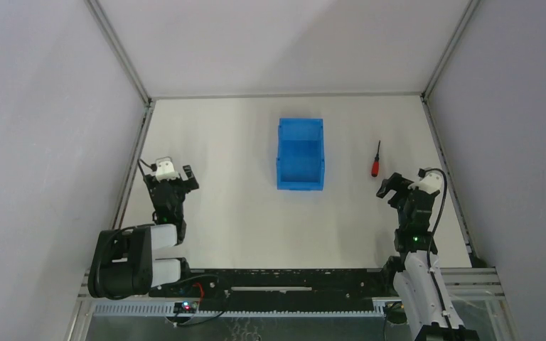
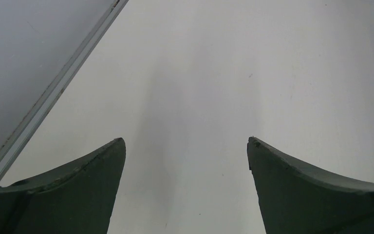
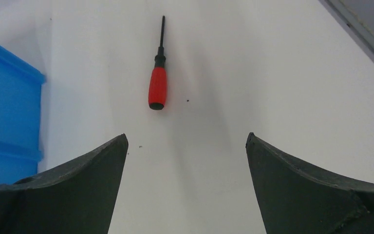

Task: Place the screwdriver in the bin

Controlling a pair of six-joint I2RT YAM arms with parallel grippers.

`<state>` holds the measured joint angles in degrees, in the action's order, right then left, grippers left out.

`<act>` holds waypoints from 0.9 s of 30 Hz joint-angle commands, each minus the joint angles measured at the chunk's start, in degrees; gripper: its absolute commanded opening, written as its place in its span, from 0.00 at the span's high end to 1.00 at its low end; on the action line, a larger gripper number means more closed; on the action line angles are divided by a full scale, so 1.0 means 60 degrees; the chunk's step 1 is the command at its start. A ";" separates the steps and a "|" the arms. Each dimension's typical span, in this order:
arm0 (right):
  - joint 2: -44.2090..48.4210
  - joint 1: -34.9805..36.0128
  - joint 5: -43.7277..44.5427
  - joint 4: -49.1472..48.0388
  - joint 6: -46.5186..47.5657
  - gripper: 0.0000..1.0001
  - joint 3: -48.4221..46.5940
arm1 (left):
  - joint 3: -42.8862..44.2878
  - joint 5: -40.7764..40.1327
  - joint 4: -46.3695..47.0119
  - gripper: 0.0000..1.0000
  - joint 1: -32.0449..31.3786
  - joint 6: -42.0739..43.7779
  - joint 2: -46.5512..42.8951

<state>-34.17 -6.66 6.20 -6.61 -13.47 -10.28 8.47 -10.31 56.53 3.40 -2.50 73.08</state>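
Evidently approach step: right gripper [image 3: 186,141], jaws apart, faces screwdriver [image 3: 157,87] right of bin [image 1: 300,179]; next, reach forward, clamp red handle.

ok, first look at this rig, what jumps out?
The bright blue bin in the middle of the table, empty. Next, the red-handled screwdriver lying flat to its right, apart from it, just ahead of the open right gripper. The left gripper hangs open over the table's left side, near nothing.
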 commanded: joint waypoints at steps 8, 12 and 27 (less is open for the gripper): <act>-0.0557 0.0038 -0.0317 0.0763 -0.0305 0.00 -0.1867 | 0.0424 -0.0053 0.0716 0.00 -0.0037 0.0183 -0.0142; -0.2527 0.0170 -0.0511 0.2605 -0.0056 0.00 -0.4130 | 0.0431 -0.0042 0.0715 0.00 -0.0035 0.0183 -0.0139; -1.0741 0.0435 -0.0375 0.6103 0.0710 0.06 -1.0547 | 0.0421 -0.0048 0.0714 0.00 -0.0031 0.0182 -0.0139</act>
<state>-92.01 -4.36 3.95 22.76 -11.81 -68.49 8.47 -10.31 56.51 3.40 -2.50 73.08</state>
